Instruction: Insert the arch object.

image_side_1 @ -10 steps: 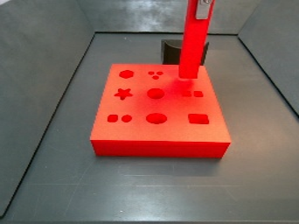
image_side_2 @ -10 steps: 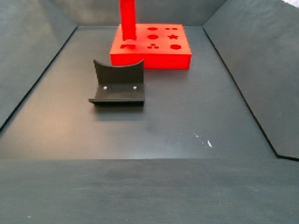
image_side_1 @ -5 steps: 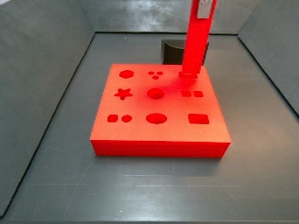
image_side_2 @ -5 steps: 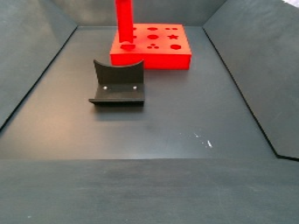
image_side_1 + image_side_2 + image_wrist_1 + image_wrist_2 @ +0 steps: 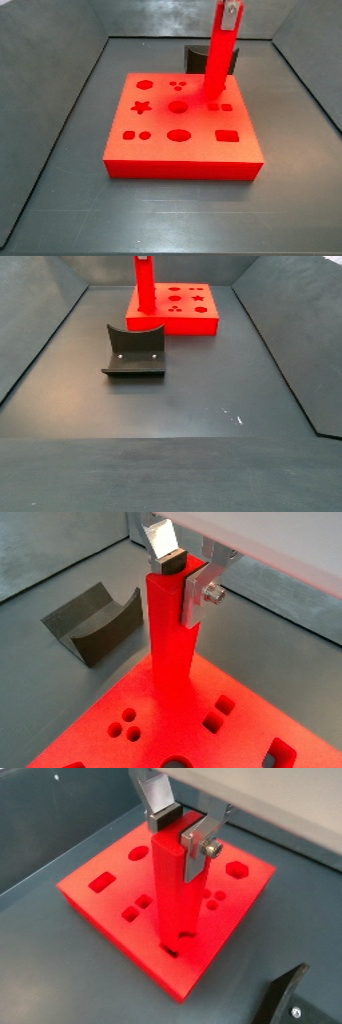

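Arch object [image 5: 171, 642] upright over the holed board [image 5: 114, 893], top end clamped between gripper [image 5: 183, 570] fingers; best kept vertical, lower end squared to its hole, then pressed straight down gently.

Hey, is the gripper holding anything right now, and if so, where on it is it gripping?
Yes. The gripper holds the arch object, a long red bar standing upright over the red board, clamped at its top end between the fingers.
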Motion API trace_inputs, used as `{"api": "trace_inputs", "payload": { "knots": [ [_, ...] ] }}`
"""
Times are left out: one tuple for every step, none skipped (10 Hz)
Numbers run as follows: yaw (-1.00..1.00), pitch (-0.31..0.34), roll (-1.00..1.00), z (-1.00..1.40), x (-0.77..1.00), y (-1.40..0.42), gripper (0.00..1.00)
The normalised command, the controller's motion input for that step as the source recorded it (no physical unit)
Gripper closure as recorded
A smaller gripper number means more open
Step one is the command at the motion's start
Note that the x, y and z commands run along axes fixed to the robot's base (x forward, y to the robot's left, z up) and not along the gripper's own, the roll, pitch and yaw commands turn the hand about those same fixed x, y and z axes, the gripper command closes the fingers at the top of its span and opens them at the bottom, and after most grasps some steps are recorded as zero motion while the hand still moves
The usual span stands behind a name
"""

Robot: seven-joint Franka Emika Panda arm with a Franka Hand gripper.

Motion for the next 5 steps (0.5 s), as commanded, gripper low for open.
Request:
{"api": "trace_inputs", "payload": {
  "knots": [
    [0.03,0.0,0.01,-0.33,0.0,0.1,1.0],
    [0.0,0.0,0.01,-0.35,0.0,0.19,1.0],
    [0.03,0.0,0.0,-0.32,0.0,0.29,1.0],
    [0.12,0.0,-0.01,-0.33,0.0,0.23,1.0],
    [0.11,0.0,0.0,-0.3,0.0,0.0,1.0]
  ]
}}
